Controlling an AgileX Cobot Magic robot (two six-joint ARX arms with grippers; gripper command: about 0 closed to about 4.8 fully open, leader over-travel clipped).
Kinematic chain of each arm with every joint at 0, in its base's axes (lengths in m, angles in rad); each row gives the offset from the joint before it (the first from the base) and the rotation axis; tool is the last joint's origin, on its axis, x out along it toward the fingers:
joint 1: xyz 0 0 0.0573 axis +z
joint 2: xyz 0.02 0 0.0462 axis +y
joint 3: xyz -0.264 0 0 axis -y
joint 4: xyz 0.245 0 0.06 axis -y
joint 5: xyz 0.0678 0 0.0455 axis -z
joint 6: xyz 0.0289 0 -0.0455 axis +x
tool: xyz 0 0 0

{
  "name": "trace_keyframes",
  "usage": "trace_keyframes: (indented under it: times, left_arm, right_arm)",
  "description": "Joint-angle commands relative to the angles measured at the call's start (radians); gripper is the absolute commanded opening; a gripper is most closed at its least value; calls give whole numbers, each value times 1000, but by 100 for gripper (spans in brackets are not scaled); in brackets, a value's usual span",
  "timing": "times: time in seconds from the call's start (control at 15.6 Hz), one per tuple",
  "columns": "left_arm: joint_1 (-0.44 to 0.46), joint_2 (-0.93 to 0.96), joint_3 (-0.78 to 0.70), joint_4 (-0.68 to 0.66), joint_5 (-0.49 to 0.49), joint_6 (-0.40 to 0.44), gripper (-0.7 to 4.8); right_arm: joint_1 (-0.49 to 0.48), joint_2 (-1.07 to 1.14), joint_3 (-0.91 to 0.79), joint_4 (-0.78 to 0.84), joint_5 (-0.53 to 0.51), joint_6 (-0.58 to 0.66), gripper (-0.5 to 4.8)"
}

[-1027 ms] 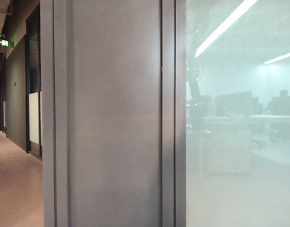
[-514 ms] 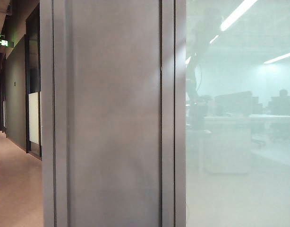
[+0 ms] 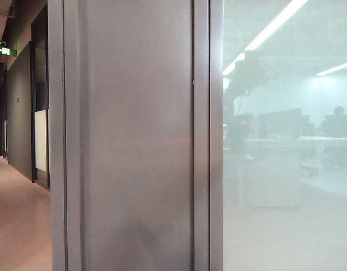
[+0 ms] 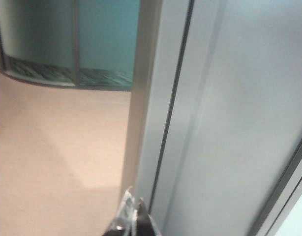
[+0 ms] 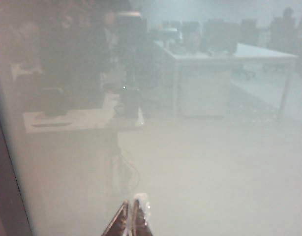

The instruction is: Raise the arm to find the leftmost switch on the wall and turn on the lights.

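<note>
Arm (image 3: 237, 93) shows only as a hazy dark silhouette in the frosted glass panel (image 3: 286, 214) on the right of the exterior view: a slender jointed shape rising from a dim base and ending in a bulky block high up, just under the slanting ceiling light strip (image 3: 275, 25). It stands just right of the grey metal column (image 3: 134, 141) that fills the middle of that view. Further right in the glass a seated person (image 3: 338, 116) and a row of monitors (image 3: 281, 121) sit behind a pale desk (all misted and soft-edged). Left of the column a corridor runs away, with a green exit sign (image 3: 3, 50) near the ceiling and a beige floor (image 3: 18, 220).

No wall switch can be made out in any view.

The left gripper (image 4: 133, 216) sits close against the near edge of the grey column, above the beige floor; its fingertips look pressed nearly together with nothing between them, though only the tips show. The right gripper (image 5: 132, 219) points at the frosted glass, its tips likewise drawn close together and holding nothing; beyond it the glass shows a blurred white desk (image 5: 225, 54) and dark equipment.
</note>
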Motion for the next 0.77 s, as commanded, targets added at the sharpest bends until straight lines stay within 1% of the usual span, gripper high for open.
trace_keyframes:
  times: [0.06,0.77]
  left_arm:
    - [0,-2,-6,44,5,-27,-6]
    - [0,-3,-6,40,5,-27,-5]
  right_arm:
    - [-1,-16,-35,19,0,-2,-1]
    - [0,-19,-35,2,-3,-2,-1]
